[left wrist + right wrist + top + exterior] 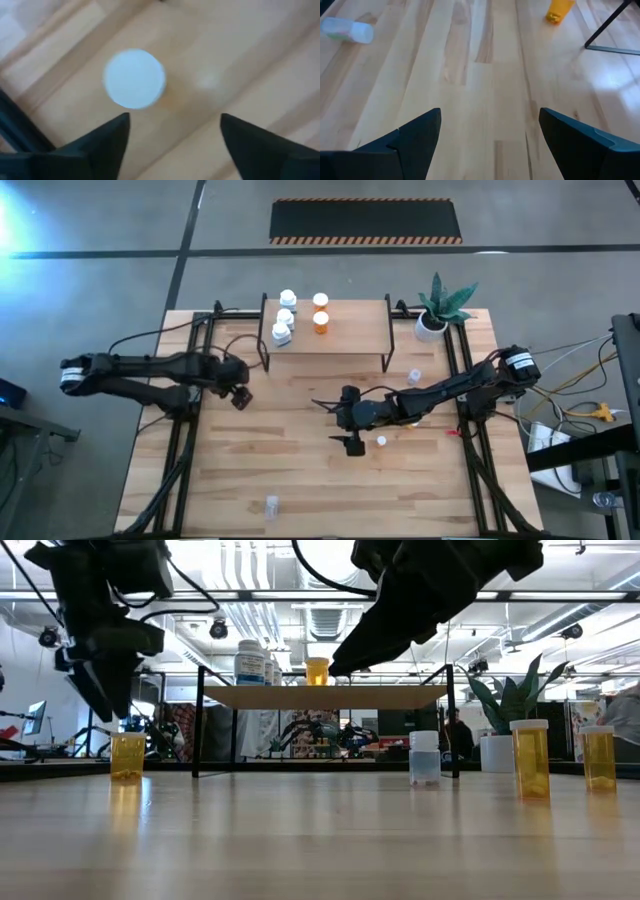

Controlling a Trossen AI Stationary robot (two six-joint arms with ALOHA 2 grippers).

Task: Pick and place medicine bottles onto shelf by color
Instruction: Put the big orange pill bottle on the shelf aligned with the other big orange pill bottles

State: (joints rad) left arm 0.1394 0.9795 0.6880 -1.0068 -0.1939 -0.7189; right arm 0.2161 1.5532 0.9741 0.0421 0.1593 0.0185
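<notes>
High view, front of table to back.

1. Small clear plastic bottle (271,503), one, lying on its side near the front edge of the pale wood-plank tabletop (200,480). Bare planks all around it.
2. Right gripper (352,445), mid-table, pointing towards the left. Fingers spread wide with nothing between them and bare planks just ahead in its wrist view. A white bottle cap (381,441) stands just beside it; the body colour cannot be told from above.
3. Left gripper (240,397), left of centre, near the shelf's front-left leg. It is released: the wrist view shows both dark fingers (107,137) apart, and the round white cap of an orange pill bottle (134,78) lies beyond the tips, not between them. In the low view this bottle (127,756) stands upright on the planks with the gripper above it, apart.
4. Orange pill bottles on the tabletop, low view: three in all, the one above and two upright at the right (530,760).
5. Clear upright bottle with white cap (413,375), one, in front of the shelf's right end.
6. Low light-wood shelf on thin black legs (350,330). It holds three white bottles (286,317) in a column at its left end and two orange bottles (321,322) just beside them. Its right half is bare.
7. White pot with a green plant (440,305), one, at the back right corner.
</notes>
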